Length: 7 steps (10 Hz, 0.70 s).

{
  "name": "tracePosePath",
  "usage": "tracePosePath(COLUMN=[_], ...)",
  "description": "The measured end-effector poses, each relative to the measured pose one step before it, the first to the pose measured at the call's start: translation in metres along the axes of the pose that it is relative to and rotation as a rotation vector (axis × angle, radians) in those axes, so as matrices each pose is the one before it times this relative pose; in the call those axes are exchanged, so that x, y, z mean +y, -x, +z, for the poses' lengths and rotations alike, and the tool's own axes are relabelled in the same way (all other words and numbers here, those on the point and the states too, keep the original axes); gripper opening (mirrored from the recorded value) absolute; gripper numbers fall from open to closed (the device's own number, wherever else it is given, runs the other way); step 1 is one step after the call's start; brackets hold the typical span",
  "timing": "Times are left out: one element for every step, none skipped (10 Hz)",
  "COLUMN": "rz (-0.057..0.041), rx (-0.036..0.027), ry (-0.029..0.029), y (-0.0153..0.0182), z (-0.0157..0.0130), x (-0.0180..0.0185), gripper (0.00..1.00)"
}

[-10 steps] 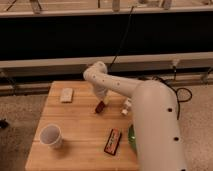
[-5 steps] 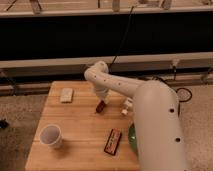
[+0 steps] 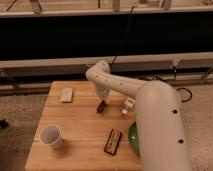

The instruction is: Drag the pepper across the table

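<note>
- Pincer (image 3: 103, 101): at the end of the white arm, lowered onto the middle of the table (image 3: 80, 131); fingers drawn fully together, tip down at the pepper (image 3: 102, 106).
- Change: slight over the last second. Arm, pincer and pepper have moved slightly right together; a little drag travel is visible. Judgement: contact is set, and the rest of the sliding stroke remains to be done.
- Pepper: directly under the pincer tip, lying on the wood near mid-table. Whether it is pinched or merely pressed cannot be told. Small, dark red-brown, oblong, tapered; likely smooth-skinned and light, so it may roll or slip from under the tip.
- Small white object (image 3: 127, 106): just to the right of the pincer, blocky, hard-looking; its nature is unclear.
- Packet (image 3: 113, 141): nearer the camera than the pincer and slightly right; flat, rectangular, red and black.
- Bowl (image 3: 133, 139): past the packet to the right, green, rounded, largely hidden by the arm.
- Pale pad (image 3: 66, 94): left of the pincer, towards the far edge; soft-cornered, matte, pale.
- Cup (image 3: 50, 135): well to the left and nearer the camera; white, upright, open-mouthed, thin-walled.
- Table: light wood planks, flat, with visible strips; a low-grip surface suited to sliding.
</note>
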Motion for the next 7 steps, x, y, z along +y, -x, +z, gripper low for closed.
tracePosePath(rz=[-0.00137,-0.00313,-0.00247,-0.00303,-0.00208,-0.00269,-0.00322], rx=[-0.00069,-0.0006,-0.00204,-0.00157,-0.00331,-0.0015,-0.00206], ry=[-0.00253,-0.00113,-0.00218,-0.0003,0.00107,-0.00421,-0.00507], y=[-0.00015,0.00048,0.00025,0.00148,0.00209,0.00203,0.00183], z=[-0.00045,-0.00053,-0.00009,-0.00019,0.00035,0.00019,-0.00005], x=[0.0008,-0.00015,0.00042,0.0032,0.00266,0.00127,0.00122], gripper=[0.01,0.01,0.01,0.01,0.01,0.01,0.01])
